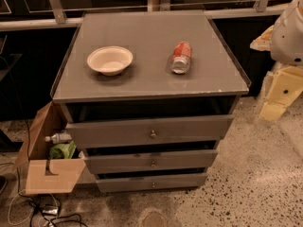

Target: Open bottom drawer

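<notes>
Seeing bottom drawer [180, 180] lowest in cabinet [142, 79], barely ajar; gripper [277, 102] right of cabinet, well apart, open. Risk: I grab middle drawer [189, 160] knob instead, knobs stacked close.

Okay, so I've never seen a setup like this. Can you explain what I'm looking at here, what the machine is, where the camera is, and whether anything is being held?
There is just one picture, looking down at a grey cabinet with three drawers; where the camera is mounted isn't on record. The white and cream parts at the right edge belong to a robot's right arm. Its gripper hangs off the cabinet's right side, clear of the drawers, and nothing seems to be in it. On the cabinet top sit a pale bowl and a red and silver can lying on its side. The bottom drawer is the lowest, slimmest front, with a small round knob. A cardboard box stands on the floor at the left, with a plastic bottle inside.
</notes>
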`<state>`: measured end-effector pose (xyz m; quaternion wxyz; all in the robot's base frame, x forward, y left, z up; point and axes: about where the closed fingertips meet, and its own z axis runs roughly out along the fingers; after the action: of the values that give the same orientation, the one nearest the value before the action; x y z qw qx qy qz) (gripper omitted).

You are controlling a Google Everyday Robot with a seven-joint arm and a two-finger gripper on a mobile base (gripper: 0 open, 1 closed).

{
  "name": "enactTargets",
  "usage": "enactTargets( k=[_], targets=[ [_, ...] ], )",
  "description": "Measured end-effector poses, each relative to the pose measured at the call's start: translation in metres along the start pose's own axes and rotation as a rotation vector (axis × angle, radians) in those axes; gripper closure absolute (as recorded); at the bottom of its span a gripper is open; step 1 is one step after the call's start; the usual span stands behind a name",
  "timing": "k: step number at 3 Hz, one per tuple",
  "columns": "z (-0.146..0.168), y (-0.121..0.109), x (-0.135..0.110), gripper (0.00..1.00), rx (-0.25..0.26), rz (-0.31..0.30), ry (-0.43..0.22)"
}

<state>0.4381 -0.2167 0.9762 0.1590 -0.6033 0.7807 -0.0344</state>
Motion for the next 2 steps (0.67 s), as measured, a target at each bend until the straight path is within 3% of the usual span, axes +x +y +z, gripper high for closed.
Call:
enactTargets(
  k=[1, 2],
  targets=[
    [0.005, 0.003, 0.001, 0.00, -0.004, -0.003, -0.006],
    [0.041, 0.029, 0.006, 0.00, -0.038, 0.002, -0.053]
  ],
)
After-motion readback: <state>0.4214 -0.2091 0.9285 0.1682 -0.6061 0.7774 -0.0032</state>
